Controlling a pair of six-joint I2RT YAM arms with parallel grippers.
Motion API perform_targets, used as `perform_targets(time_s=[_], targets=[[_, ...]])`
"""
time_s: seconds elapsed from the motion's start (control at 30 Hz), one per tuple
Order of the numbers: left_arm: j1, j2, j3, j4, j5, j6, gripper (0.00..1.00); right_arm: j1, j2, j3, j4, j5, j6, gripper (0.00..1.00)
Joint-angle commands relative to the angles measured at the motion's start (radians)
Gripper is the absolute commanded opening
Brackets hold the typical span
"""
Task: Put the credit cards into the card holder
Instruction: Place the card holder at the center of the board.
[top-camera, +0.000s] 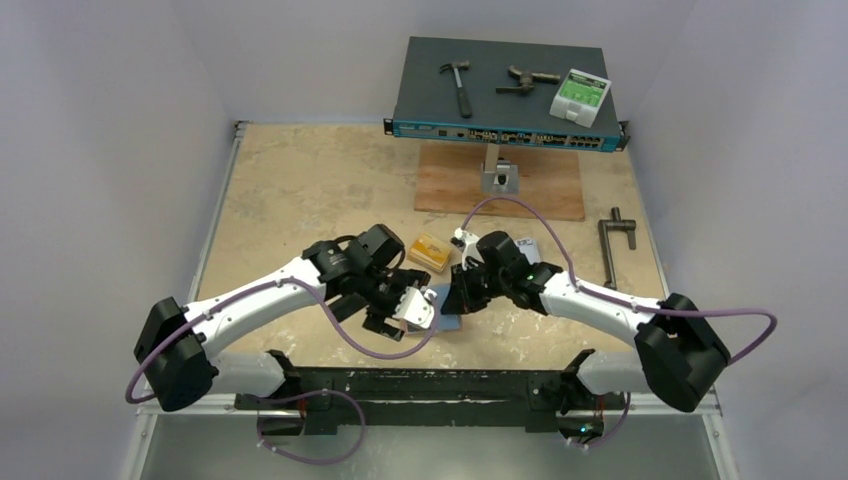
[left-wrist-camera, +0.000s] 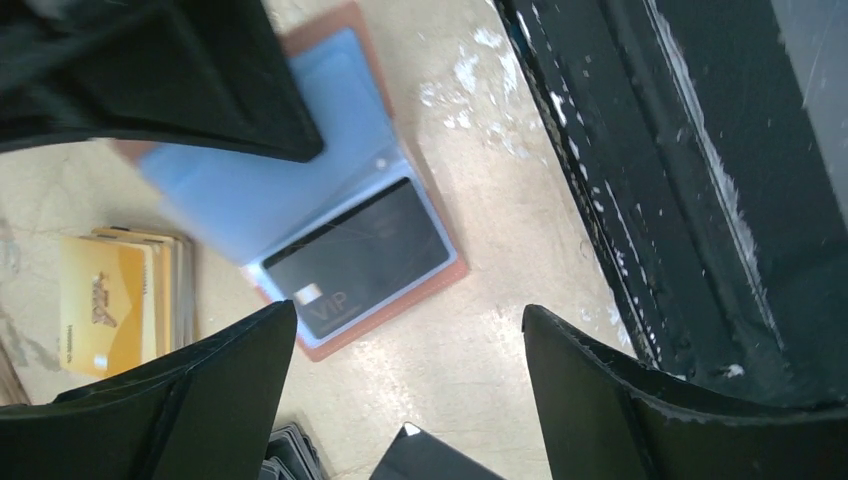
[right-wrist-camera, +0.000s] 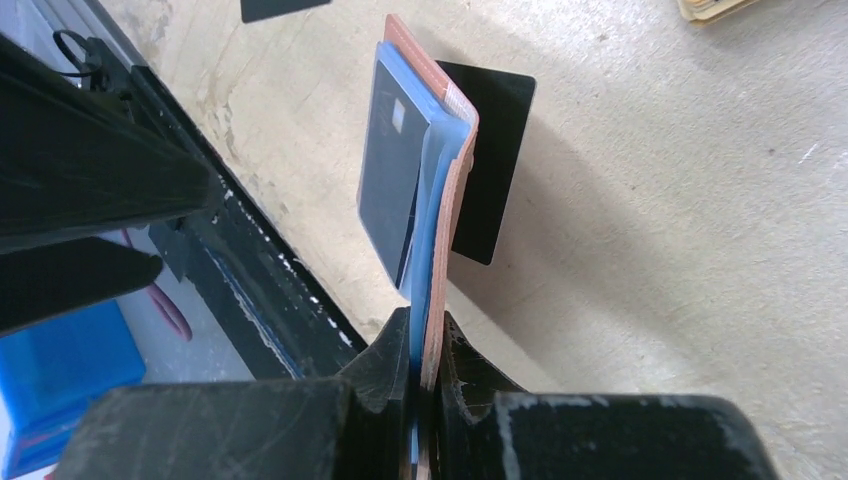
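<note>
The salmon-pink card holder (right-wrist-camera: 447, 210) lies open with blue sleeves, and my right gripper (right-wrist-camera: 428, 350) is shut on its edge. A black VIP card (left-wrist-camera: 355, 255) sits in one sleeve of the card holder (left-wrist-camera: 330, 190). My left gripper (left-wrist-camera: 410, 320) hovers open close to the holder, with nothing between its fingers. Loose credit cards lie around: an orange-gold stack (left-wrist-camera: 105, 300), a black card (left-wrist-camera: 425, 462) and a dark stack (left-wrist-camera: 290, 455). Another black card (right-wrist-camera: 490, 160) lies behind the holder. From above, both grippers meet at the holder (top-camera: 449, 318), near the gold stack (top-camera: 430, 252).
A black frame rail (left-wrist-camera: 640, 200) runs along the near table edge, close to the holder. At the back, a network switch (top-camera: 505, 95) on a stand carries a hammer (top-camera: 458, 85) and a green-white box (top-camera: 580, 95). A wooden board (top-camera: 540, 185) and a metal tool (top-camera: 612, 245) lie further right.
</note>
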Motion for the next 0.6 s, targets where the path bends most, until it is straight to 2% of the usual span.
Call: perform_targets(time_s=[0.0, 0.1, 0.13, 0.27, 0.37, 0.43, 0.57], targets=[[0.036, 0.000, 0.106, 0.027, 0.066, -0.187, 0.84, 0.000, 0.016, -0.042, 0.144, -0.064, 0.014, 0.00], [0.085, 0.008, 0.145, 0.011, 0.074, -0.290, 0.86, -0.001, 0.038, -0.080, 0.173, -0.050, 0.022, 0.00], [0.106, 0.011, 0.154, 0.008, 0.072, -0.331, 0.87, 0.000, 0.043, -0.087, 0.170, -0.038, 0.023, 0.03], [0.236, 0.055, 0.202, -0.052, 0.083, -0.440, 0.88, -0.001, 0.034, -0.094, 0.133, 0.007, 0.024, 0.33], [0.302, 0.088, 0.241, -0.083, 0.081, -0.506, 0.89, -0.001, 0.017, -0.090, 0.100, 0.032, 0.024, 0.49], [0.321, 0.101, 0.261, -0.097, 0.076, -0.543, 0.89, 0.000, -0.001, -0.081, 0.071, 0.047, 0.026, 0.56], [0.329, 0.125, 0.304, -0.111, 0.059, -0.583, 0.89, -0.005, -0.071, -0.017, -0.052, 0.138, 0.006, 0.64]])
